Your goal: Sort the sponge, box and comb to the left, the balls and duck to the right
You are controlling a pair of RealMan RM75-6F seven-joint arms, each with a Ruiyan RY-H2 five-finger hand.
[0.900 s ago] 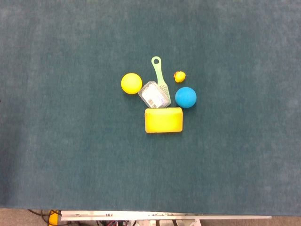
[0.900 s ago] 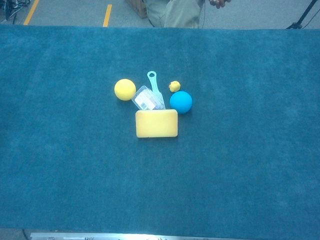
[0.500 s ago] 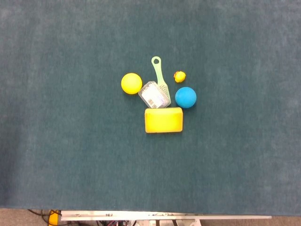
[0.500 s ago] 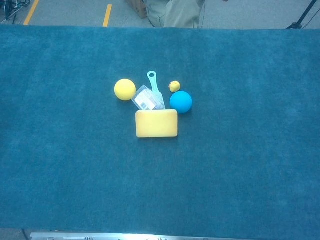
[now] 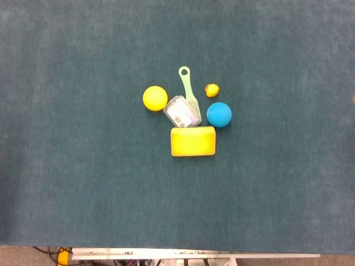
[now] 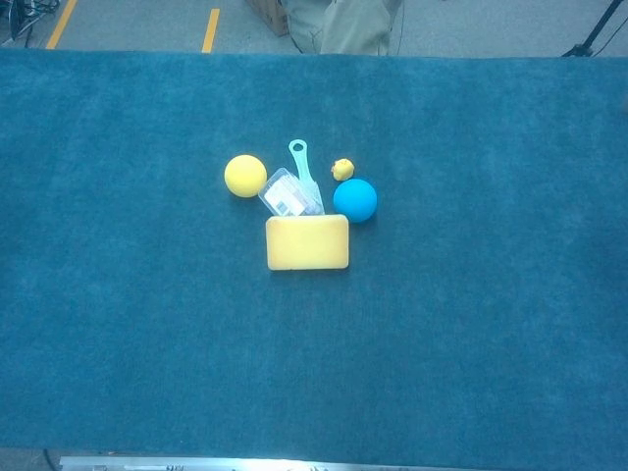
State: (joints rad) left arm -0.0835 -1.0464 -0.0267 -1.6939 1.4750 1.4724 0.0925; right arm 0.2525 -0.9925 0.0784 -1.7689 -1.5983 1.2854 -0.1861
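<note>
While neither hand appeared in either view, the sponge (image 5: 192, 141) lay mid-table (image 5: 66, 166), touching the box (image 5: 182, 111) resting over the comb (image 5: 188, 88); yellow ball (image 5: 155, 98) left, blue ball (image 5: 219, 114) and duck (image 5: 211, 90) right.

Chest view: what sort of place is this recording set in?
Likely a lab or workshop floor: a teal felt-covered table, yellow floor tape lines, and a seated person's khaki-trousered legs behind it.

The tabletop (image 5: 83, 183) wears matt, napped teal cloth; the box (image 5: 182, 111) is clear glossy plastic; the sponge (image 5: 193, 141) looks matt and porous.
</note>
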